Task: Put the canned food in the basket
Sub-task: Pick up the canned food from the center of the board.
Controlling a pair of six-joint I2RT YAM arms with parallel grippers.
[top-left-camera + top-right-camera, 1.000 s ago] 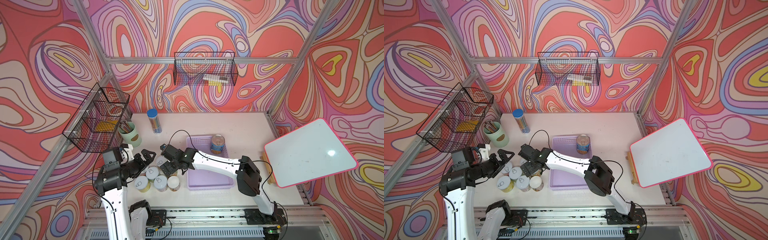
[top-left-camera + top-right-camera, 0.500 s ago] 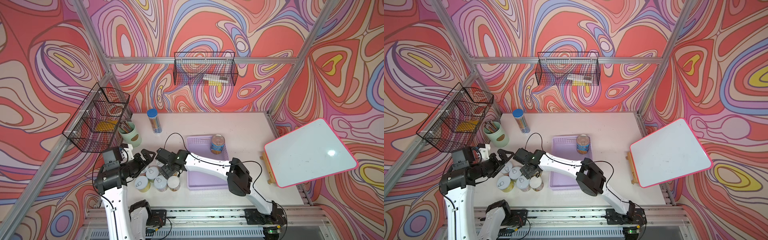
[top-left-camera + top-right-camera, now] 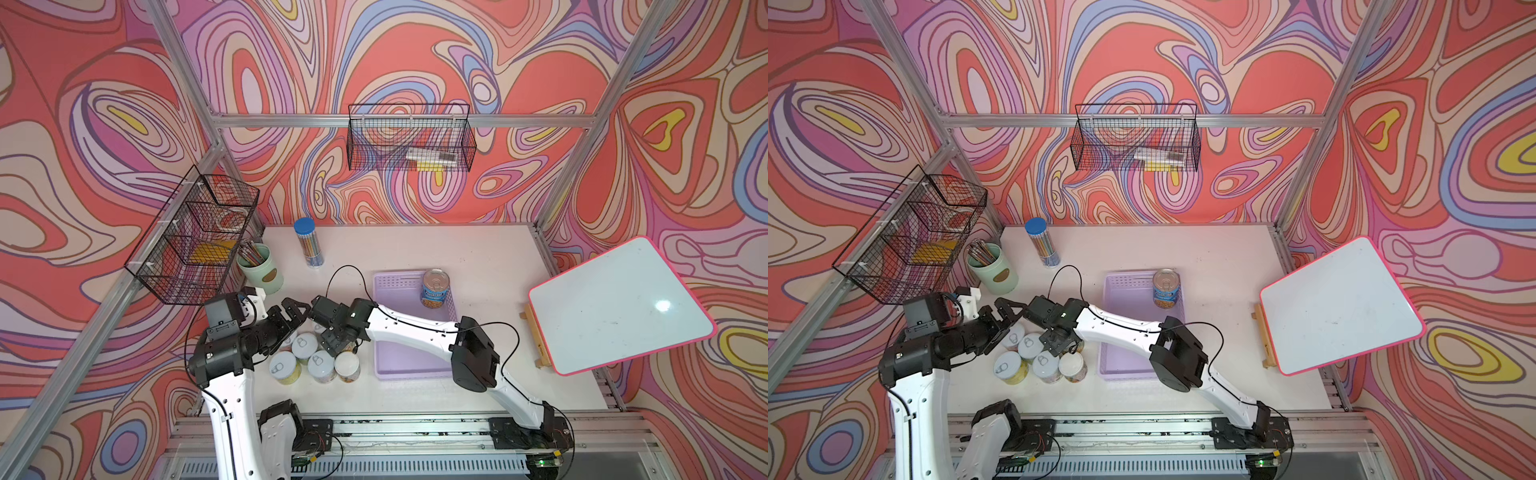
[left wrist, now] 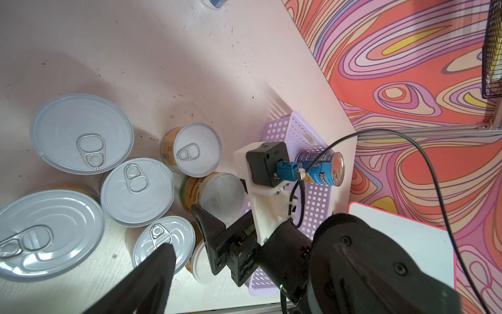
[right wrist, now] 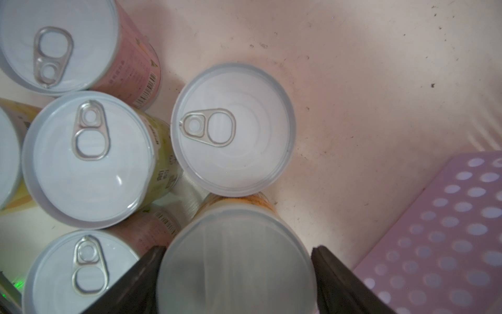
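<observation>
Straddles a white-lidded tin (image 5: 236, 266) with the right tool (image 5: 237, 250), one dark pad close against each side; cannot tell whether truly clamped. Hangs the left tool (image 3: 297, 313) with jaws apart over the far side of the same cluster of tins (image 3: 322, 365), holding nothing. Finds that cluster upright and tightly packed on the table (image 3: 478, 266), just beside the lilac basket (image 3: 407, 361) on the left arm's side, the straddled tin on the side facing the basket. Shows only a taller blue-labelled can (image 3: 434, 289) inside, upright in a far corner, so most of the job looks undone. Judging by looks: rigid metal, fairly heavy if full, smooth label on a round wall and so likely slippery, nothing fragile. Best taken across the middle of the side wall, below the lid rim, pads square on opposite sides; may flex or pop the white lid if pinched there. Needs a straight lift to clear close neighbours, then a short carry over the low basket wall.
</observation>
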